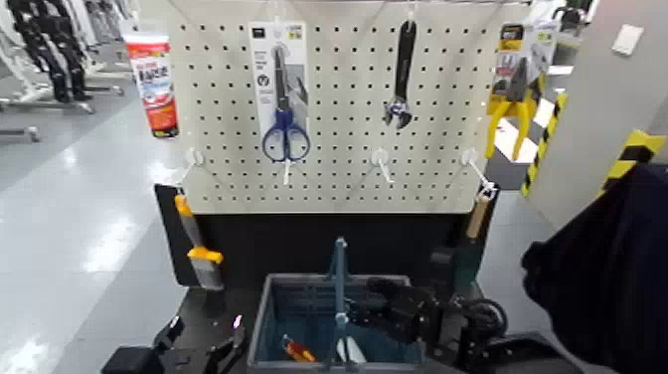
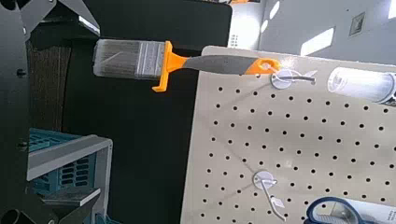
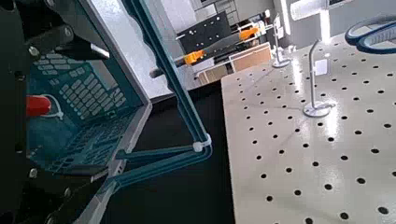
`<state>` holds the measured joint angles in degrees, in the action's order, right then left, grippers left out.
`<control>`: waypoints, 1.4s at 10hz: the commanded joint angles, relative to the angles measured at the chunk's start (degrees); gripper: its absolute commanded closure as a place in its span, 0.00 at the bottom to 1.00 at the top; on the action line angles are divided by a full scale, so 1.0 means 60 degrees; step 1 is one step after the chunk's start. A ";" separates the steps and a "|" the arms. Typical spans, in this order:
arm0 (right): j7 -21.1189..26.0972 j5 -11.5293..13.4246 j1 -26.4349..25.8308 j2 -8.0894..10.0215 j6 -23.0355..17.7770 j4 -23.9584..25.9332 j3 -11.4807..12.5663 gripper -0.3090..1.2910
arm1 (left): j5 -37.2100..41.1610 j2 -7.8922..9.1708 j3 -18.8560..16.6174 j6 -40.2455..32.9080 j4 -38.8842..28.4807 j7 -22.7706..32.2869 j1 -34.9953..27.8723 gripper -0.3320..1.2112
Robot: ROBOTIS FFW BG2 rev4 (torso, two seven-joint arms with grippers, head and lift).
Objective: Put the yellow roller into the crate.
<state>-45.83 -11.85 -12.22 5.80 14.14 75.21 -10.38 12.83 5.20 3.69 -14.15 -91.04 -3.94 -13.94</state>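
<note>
— Where's the yellow roller (image 1: 345, 349)?

— As far as I can make out, lying in the crate (image 1: 266, 320), just beside the upright handle bar; only its pale sleeve shows at the frame's lower edge, next to a red-and-yellow tool (image 1: 297, 350).

— And the pincers?

— My right pincer (image 1: 370, 301) sits over the crate's right half, and its fingers are apart. The left pincer (image 1: 214, 350) is low beside the crate, cut off (fingers apart too).

— The surroundings?

— A dark worktop (image 1: 204, 303), a pegboard (image 1: 437, 109) with scissors (image 1: 285, 119), a wrench (image 1: 401, 75) and an orange-handled brush (image 1: 199, 249); grey glossy floor (image 1: 70, 199).
</note>
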 commanded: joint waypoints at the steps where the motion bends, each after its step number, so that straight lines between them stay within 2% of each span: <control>1: 0.0445 0.0701 0.0454 0.0044 0.0178 0.1176 0.0455 0.22 | 0.0000 0.0013 0.0000 0.0015 -0.0002 -0.0002 0.0039 0.29; 3: 0.0914 0.1009 0.1084 0.0088 0.0383 0.2187 0.0851 0.22 | 0.0000 0.0013 0.0000 0.0029 -0.0002 -0.0002 0.0039 0.29; 5: 0.1896 0.1170 0.1949 -0.0014 0.0266 0.3271 0.1158 0.24 | 0.0000 -0.0002 0.0000 0.0044 -0.0002 -0.0002 0.0039 0.29; 8: 0.3609 0.1228 0.3326 -0.0498 -0.1024 0.4135 0.1349 0.26 | 0.0000 -0.0002 -0.0015 0.0044 -0.0002 -0.0002 0.0068 0.29; 10: 0.4708 0.1551 0.4190 -0.0571 -0.1712 0.4736 0.1320 0.27 | 0.0000 0.0013 -0.0015 0.0044 -0.0017 -0.0002 0.0053 0.29; 12: 0.5162 0.1932 0.4776 -0.0630 -0.2078 0.5117 0.1407 0.27 | 0.0000 0.0042 -0.0015 0.0044 -0.0046 -0.0002 0.0053 0.29; 14: 0.6188 0.1946 0.5450 -0.0688 -0.2972 0.5175 0.1217 0.27 | 0.0000 0.0042 -0.0029 0.0059 -0.0061 -0.0002 0.0024 0.29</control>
<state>-8.81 -0.20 19.34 1.78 -2.31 106.18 -2.73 12.83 5.44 3.58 -13.84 -91.36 -3.96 -13.73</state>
